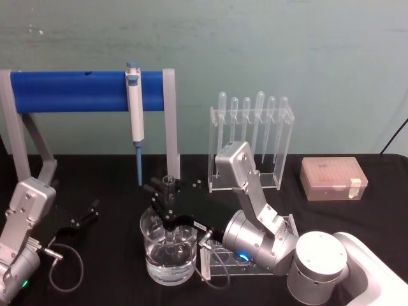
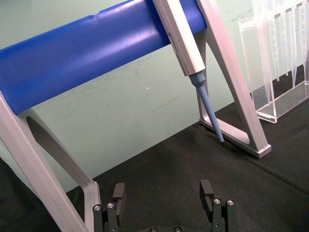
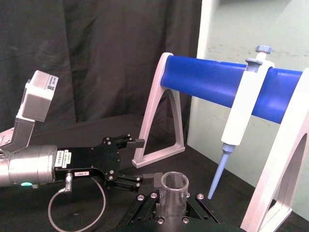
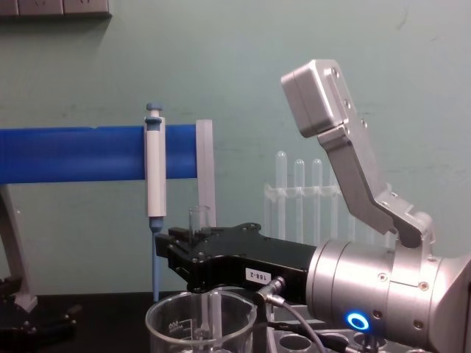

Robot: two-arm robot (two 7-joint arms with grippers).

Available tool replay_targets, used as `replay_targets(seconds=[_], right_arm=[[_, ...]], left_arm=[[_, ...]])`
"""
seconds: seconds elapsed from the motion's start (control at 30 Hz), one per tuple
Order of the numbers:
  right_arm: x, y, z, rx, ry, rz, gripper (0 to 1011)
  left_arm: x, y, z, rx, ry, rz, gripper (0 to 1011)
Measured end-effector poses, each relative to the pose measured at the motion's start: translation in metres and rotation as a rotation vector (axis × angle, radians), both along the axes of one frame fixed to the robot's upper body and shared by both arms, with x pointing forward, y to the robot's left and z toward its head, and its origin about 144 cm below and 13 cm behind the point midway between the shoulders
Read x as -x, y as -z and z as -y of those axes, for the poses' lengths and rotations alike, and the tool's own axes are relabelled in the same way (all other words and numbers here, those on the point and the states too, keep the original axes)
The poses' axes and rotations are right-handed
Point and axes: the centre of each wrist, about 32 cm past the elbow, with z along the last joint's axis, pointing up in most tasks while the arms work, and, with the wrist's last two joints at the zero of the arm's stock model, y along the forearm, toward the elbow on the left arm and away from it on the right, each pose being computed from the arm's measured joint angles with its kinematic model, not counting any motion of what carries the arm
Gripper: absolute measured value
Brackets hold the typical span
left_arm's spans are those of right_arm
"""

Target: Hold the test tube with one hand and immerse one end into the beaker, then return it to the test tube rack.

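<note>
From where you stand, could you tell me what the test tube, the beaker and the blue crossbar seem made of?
Test tube: clear, glossy, likely glass; the background shows through it. Beaker: clear, probably glass, with white printed markings. Blue crossbar: opaque, smooth with a soft sheen; plastic or painted metal, unclear.

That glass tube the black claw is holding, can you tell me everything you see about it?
The test tube is clear, colourless glass, long and straight, with an open round mouth at the top. It stands upright, clamped around its upper part by the right gripper, whose black fingers press on it from both sides. Its lower part reaches down inside the beaker, which seems to hold clear liquid; I cannot tell whether the tip is in it.
</note>
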Motion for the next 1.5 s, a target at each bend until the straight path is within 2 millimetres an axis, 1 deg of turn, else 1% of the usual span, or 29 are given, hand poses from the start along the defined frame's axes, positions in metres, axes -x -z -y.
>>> replay_targets(seconds=[1.5], right_arm=[[0.0000, 0.0000, 0.0000, 0.000, 0.000, 0.000, 134]], left_arm=[[0.0000, 0.0000, 0.0000, 0.000, 0.000, 0.000, 1000]])
